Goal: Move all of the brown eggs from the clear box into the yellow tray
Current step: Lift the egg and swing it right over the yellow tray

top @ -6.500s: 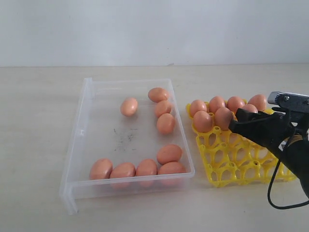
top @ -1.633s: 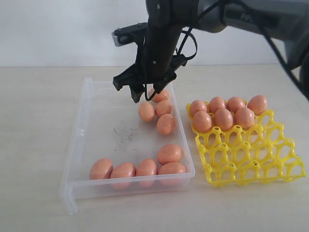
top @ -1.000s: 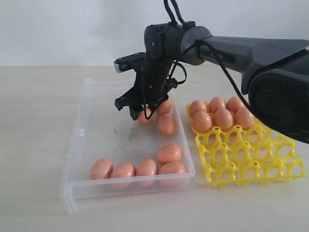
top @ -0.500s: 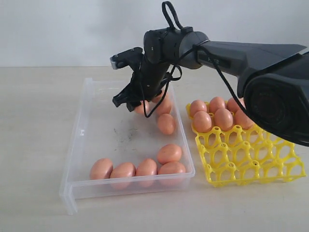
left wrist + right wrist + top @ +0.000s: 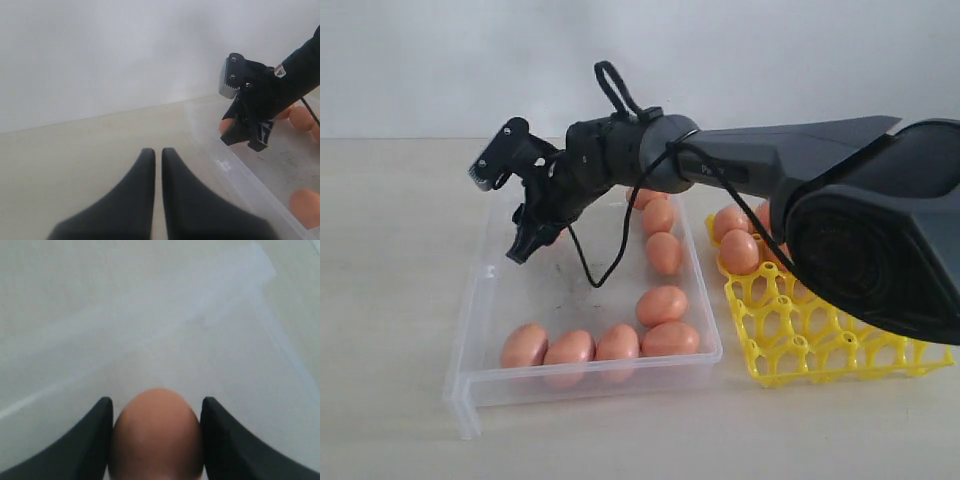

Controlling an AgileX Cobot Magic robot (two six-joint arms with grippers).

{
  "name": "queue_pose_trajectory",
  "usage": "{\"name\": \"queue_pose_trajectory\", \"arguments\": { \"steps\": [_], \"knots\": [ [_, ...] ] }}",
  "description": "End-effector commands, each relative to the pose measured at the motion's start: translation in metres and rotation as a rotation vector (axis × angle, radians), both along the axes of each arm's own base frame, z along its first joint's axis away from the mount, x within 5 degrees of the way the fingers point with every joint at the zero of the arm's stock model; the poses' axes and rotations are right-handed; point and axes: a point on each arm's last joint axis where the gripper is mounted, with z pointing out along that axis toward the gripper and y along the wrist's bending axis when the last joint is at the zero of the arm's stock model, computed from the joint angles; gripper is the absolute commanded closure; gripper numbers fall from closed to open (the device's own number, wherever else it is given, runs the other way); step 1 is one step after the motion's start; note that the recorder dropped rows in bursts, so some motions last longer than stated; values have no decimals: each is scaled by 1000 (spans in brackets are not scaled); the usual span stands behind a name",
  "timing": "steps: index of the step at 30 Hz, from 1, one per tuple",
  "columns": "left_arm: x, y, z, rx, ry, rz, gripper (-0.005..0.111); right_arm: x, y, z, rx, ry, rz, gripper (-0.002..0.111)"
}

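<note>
Between the two dark fingers (image 5: pixel 95 440) of the right claw (image 5: pixel 156 405) sits one brown egg (image 5: pixel 156 440), pinched at its sides above the far left of the clear box (image 5: pixel 480 300), likely so it can be carried to the yellow tray (image 5: pixel 800 340). About eight other eggs (image 5: pixel 661 305) lie in the box. The right arm's housing (image 5: pixel 880 230) hides much of the tray. The left claw (image 5: pixel 156 152) hangs closed and empty over the tabletop (image 5: pixel 400 250).

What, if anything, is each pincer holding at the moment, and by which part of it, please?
The right pincer grips one brown egg by its two opposite sides. The left pincer is shut and holds nothing.
</note>
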Motion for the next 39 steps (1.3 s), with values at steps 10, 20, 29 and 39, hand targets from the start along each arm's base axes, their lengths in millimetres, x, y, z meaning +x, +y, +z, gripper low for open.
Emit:
{"name": "queue_pose_trajectory", "arguments": {
  "steps": [10,20,29,39],
  "knots": [
    [0,0,-1,-7,1,-6,103,19,10,35,579,-59,-365,109],
    [0,0,-1,-7,1,-6,103,-9,-22,70,669,-546,-465,109],
    [0,0,-1,-7,1,-6,103,-84,-109,83,946,-673,-593,109],
    [0,0,-1,-7,1,-6,103,-125,-260,47,905,-498,-962,109]
  ]
}}
